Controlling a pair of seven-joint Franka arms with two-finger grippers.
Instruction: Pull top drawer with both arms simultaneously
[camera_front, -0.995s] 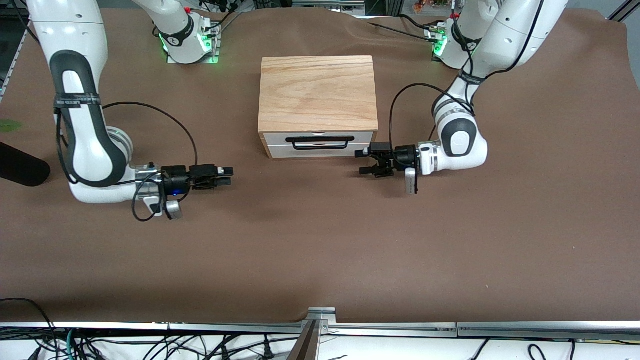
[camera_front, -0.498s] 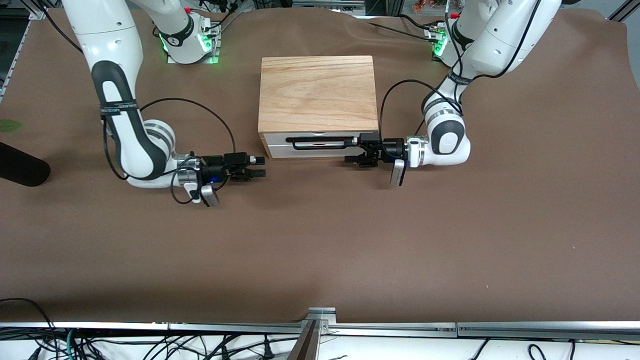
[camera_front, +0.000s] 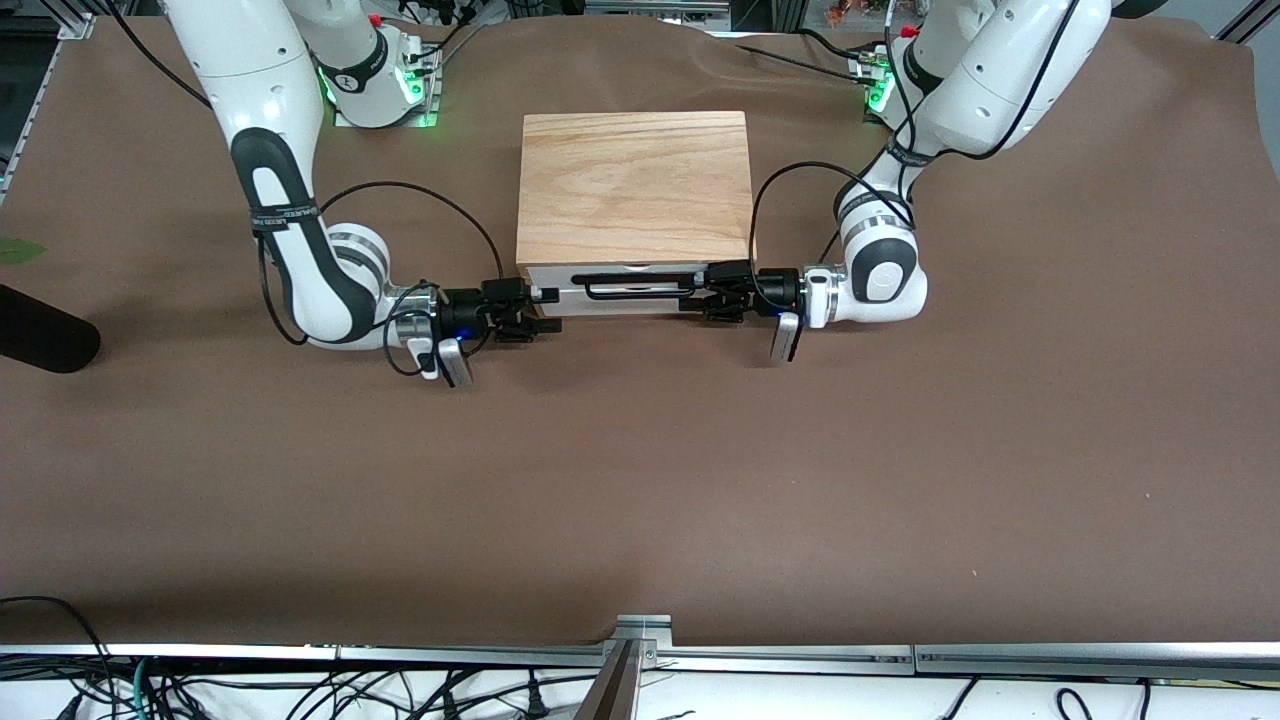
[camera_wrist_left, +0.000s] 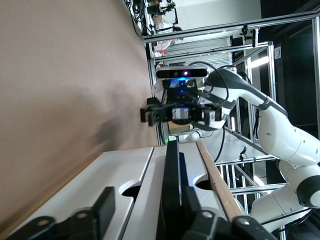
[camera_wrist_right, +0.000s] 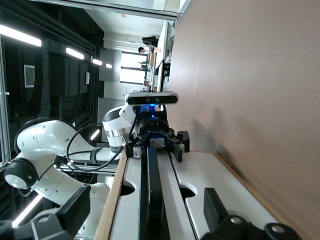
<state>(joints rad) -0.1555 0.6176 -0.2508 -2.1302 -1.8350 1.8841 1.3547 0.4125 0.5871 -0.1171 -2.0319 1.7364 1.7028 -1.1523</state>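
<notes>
The top drawer sits shut in the wooden cabinet mid-table. The left gripper straddles one end of its black handle, fingers apart around the bar, not clamped. The right gripper hovers at the other end, spread wide. Gripping and pulling remain.

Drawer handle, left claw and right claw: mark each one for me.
Drawer handle (camera_front: 640, 290), front view, middle of the black wire bar.
Left claw (camera_front: 697, 292), front view, between its fingertips at the handle's end.
Right claw (camera_front: 545, 309), front view, between its fingertips beside the cabinet corner.
</notes>
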